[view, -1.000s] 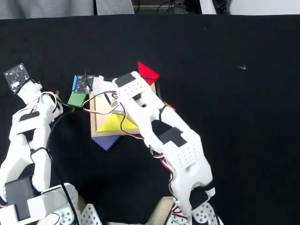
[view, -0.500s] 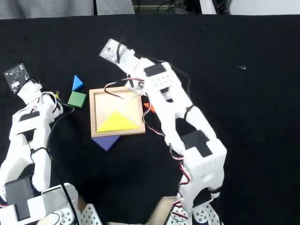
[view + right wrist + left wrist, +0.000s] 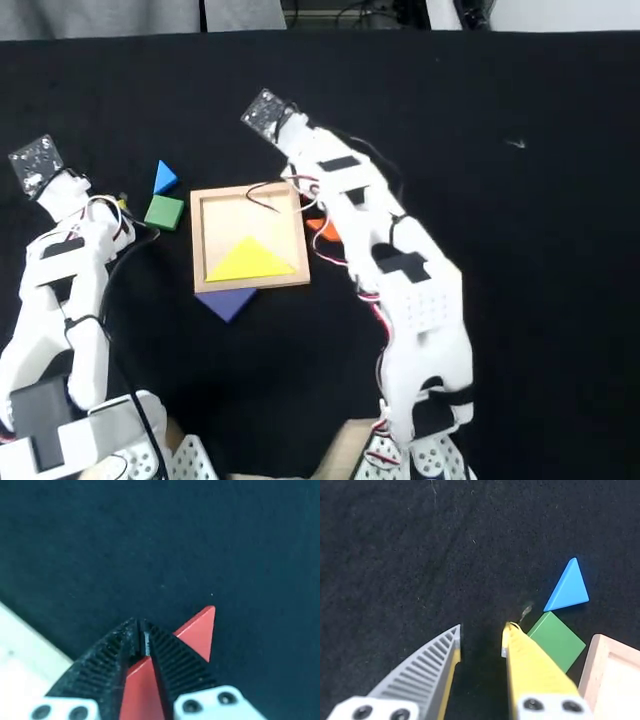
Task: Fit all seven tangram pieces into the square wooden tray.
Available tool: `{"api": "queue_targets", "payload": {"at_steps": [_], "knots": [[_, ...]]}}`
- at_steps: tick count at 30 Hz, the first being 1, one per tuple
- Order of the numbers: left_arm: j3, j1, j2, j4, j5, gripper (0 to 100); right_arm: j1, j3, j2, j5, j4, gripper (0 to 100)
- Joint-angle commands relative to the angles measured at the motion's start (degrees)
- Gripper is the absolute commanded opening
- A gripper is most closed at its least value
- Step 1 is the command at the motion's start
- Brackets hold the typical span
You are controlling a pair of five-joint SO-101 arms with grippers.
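The square wooden tray (image 3: 213,232) lies left of centre and holds a yellow triangle (image 3: 248,260). A blue triangle (image 3: 165,178) and a green square (image 3: 165,212) lie just left of it, and a purple piece (image 3: 228,302) sits at its near edge. An orange piece (image 3: 320,227) peeks out from under my right arm (image 3: 345,195) by the tray's right side. My right gripper (image 3: 143,630) is shut, tips over a red triangle (image 3: 197,627) on the cloth. My left gripper (image 3: 482,630) is open beside the green square (image 3: 556,640) and blue triangle (image 3: 568,587), holding nothing.
Black cloth covers the whole table (image 3: 520,200). My right arm crosses the tray's far right corner. My left arm (image 3: 65,260) stands along the left edge. A tray corner (image 3: 615,675) shows in the left wrist view.
My right arm has swung from over the tray's middle to beyond its far right corner, now covering the red triangle in the high view. The left arm has not moved.
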Motion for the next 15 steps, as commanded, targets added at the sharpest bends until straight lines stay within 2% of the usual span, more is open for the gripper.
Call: {"api": "queue_targets", "payload": {"at_steps": [1, 6, 11, 15], "knots": [[-0.48, 0.84, -0.44, -1.14, -0.09, 15, 5.01, -4.62, 0.22, 0.62, 6.07, 1.1], [-0.48, 0.84, -0.44, -1.23, -0.09, 15, 8.97, -4.35, -1.63, 0.62, 10.90, 1.1], [-0.57, 0.84, -0.44, -1.23, -0.09, 15, 11.69, -4.00, -4.88, 1.05, 22.86, 1.1], [-0.57, 0.84, -0.44, -1.23, -0.09, 15, 12.66, -3.56, -8.22, 9.14, 34.46, 1.1]]}}
